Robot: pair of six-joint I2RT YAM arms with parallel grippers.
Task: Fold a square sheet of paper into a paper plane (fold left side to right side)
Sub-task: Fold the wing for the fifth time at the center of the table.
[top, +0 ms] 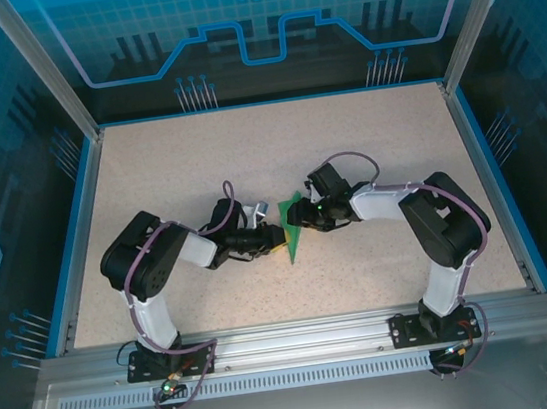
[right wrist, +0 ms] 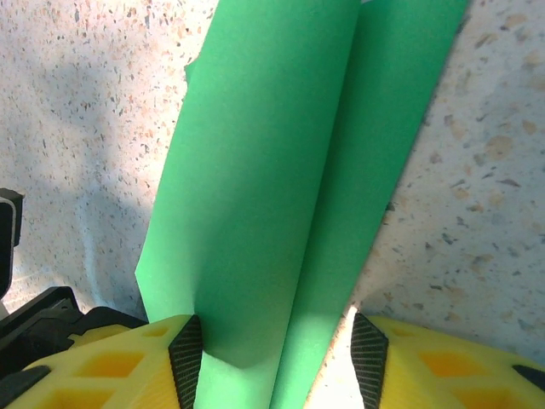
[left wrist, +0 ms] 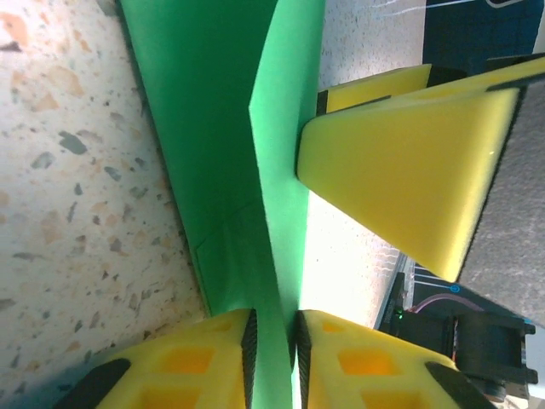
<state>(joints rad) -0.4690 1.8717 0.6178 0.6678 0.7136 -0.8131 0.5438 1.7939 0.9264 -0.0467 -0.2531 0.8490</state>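
Observation:
The square sheet of paper (top: 293,228) is a bright green creased strip, partly raised off the table's middle between both arms. My left gripper (top: 277,236) is slightly open around its near edge; in the left wrist view the black pads (left wrist: 248,341) stand a little apart around a standing green flap (left wrist: 285,153). My right gripper (top: 302,219) reaches in from the right and is partly closed. In the right wrist view its jaws (right wrist: 277,362) stand apart with the folded green paper (right wrist: 272,187) lying between them. The right gripper's yellow fingers (left wrist: 400,170) press beside the flap.
The speckled beige table (top: 168,168) has a blue raised border (top: 77,240) on its sides and an aluminium rail (top: 301,337) at the near edge. Frame posts (top: 44,68) stand at the back corners. Open table surface lies behind and beside the arms.

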